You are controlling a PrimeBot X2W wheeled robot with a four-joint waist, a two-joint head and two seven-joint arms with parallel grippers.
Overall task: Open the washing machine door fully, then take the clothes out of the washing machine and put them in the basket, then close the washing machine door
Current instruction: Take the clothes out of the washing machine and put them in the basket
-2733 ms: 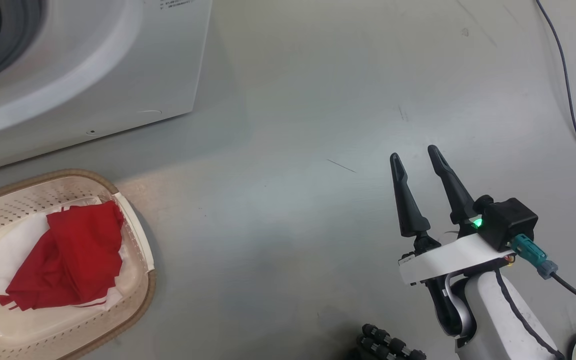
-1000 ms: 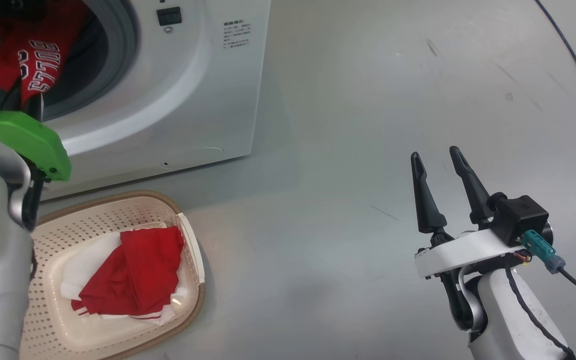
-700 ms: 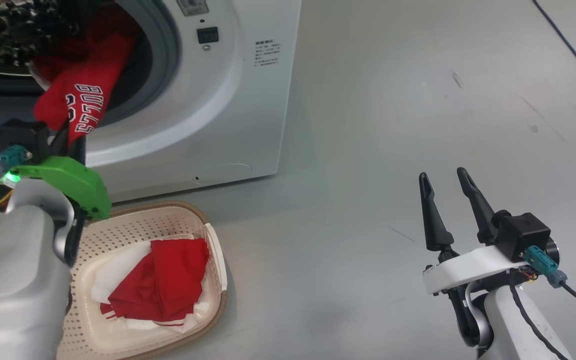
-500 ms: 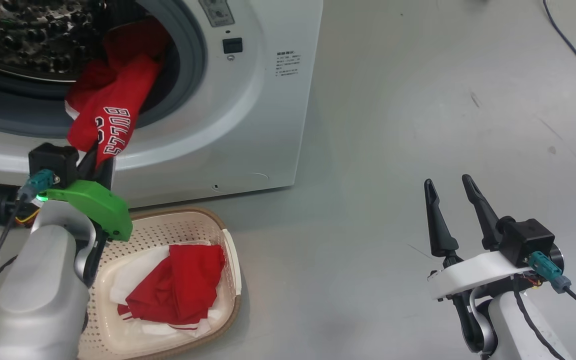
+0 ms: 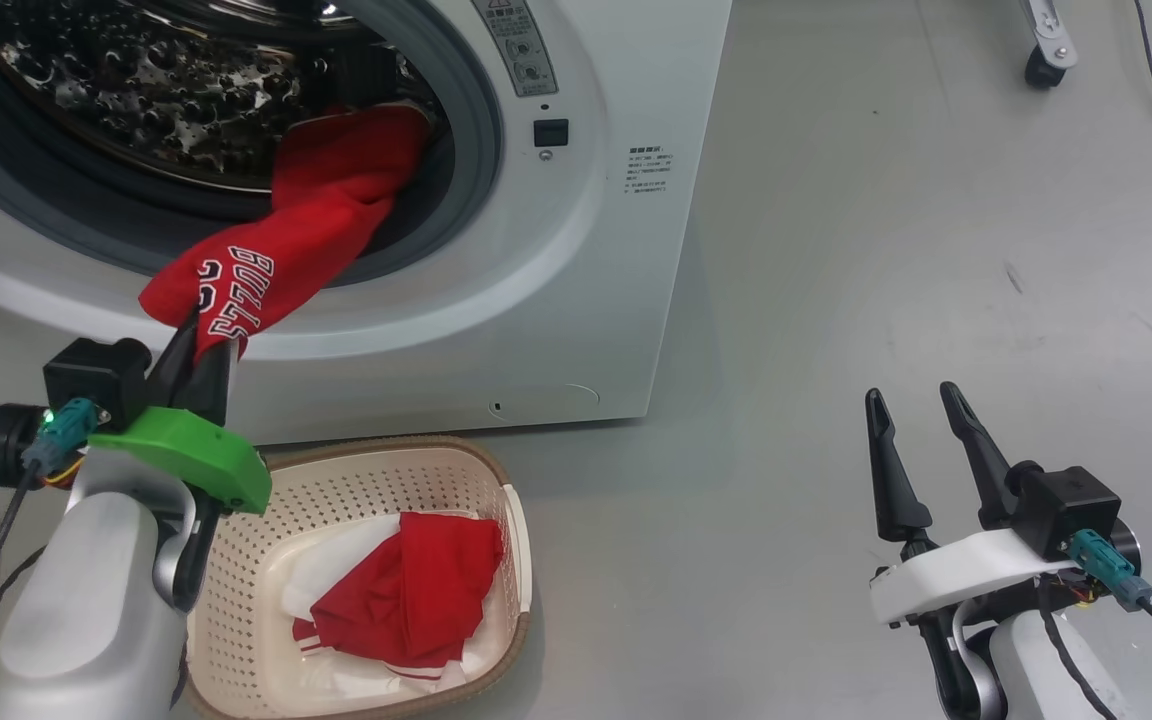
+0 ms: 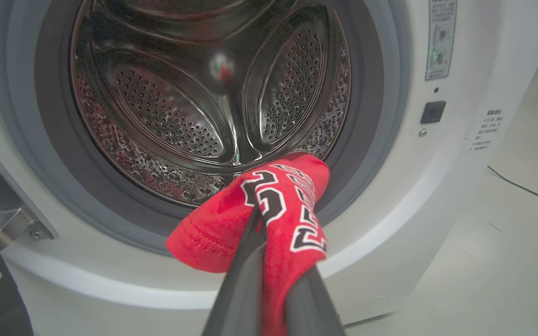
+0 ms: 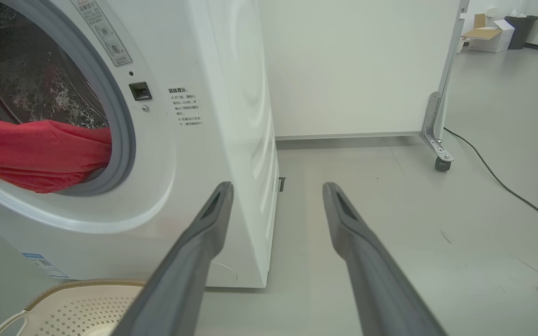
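Left tool [image 5: 204,338], pinching the red jersey [image 5: 311,225], has pulled it partway out of the washing machine [image 5: 586,300] (right tool [image 5: 921,425] spread, idle); basket [image 5: 376,485] next.

L end effector [image 5: 206,335] pulled red jersey [image 5: 321,215] further out of drum [image 5: 136,90]; head cam panned.

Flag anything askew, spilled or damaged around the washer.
Nothing spilled or damaged. Only oddity: a red jersey hangs half out of the washing machine mouth, one end pinched in the shut left pincer, so it looks mid-removal rather than a fault. Another red garment lies inside the basket. The right pincer is open, empty.
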